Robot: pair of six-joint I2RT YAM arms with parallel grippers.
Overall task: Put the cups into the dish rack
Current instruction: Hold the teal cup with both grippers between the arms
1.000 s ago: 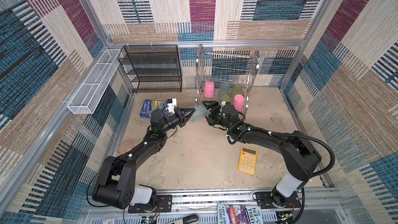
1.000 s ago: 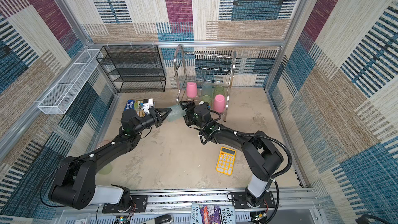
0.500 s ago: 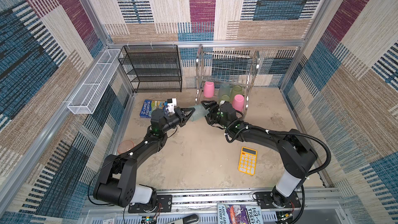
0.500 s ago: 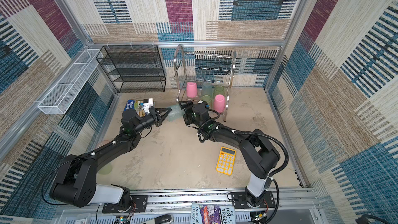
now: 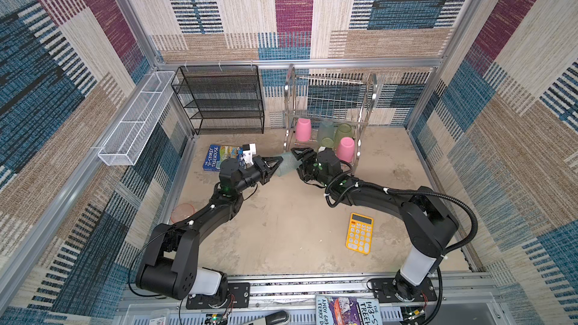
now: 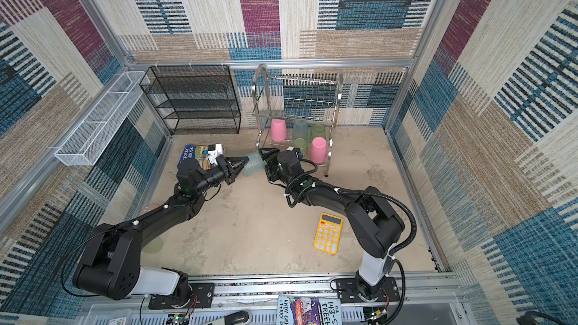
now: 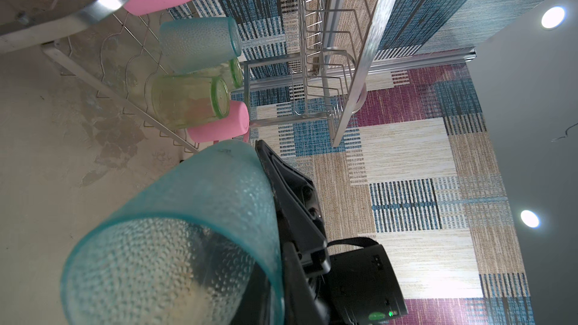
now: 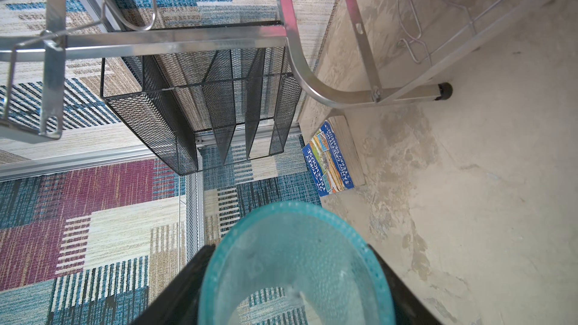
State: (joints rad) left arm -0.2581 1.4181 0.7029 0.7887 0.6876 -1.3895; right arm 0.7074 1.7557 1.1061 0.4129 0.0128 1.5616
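Observation:
A frosted teal cup (image 5: 289,165) (image 6: 252,168) hangs well above the floor, in front of the dish rack (image 5: 331,101) (image 6: 300,95), between my two grippers. My left gripper (image 5: 276,164) (image 7: 259,164) pinches the wall of the teal cup (image 7: 187,229) at its rim. My right gripper (image 5: 299,158) (image 8: 291,257) has a finger (image 8: 187,273) on either side of the teal cup (image 8: 294,261), against its body. The rack's lower tier holds several upturned cups, among them pink (image 5: 303,129), teal (image 5: 326,128) and green (image 5: 344,132). A salmon cup (image 5: 183,212) lies by the left wall.
A yellow calculator (image 5: 359,236) lies on the floor at the front right. Behind my left gripper lies a blue book (image 5: 219,157). A black mesh shelf (image 5: 222,101) stands left of the rack, and a white mesh trough (image 5: 137,120) hangs on the left wall.
My right gripper has slid further onto the teal cup and its jaws have narrowed round it. The left gripper has stayed in place with the cup's rim.

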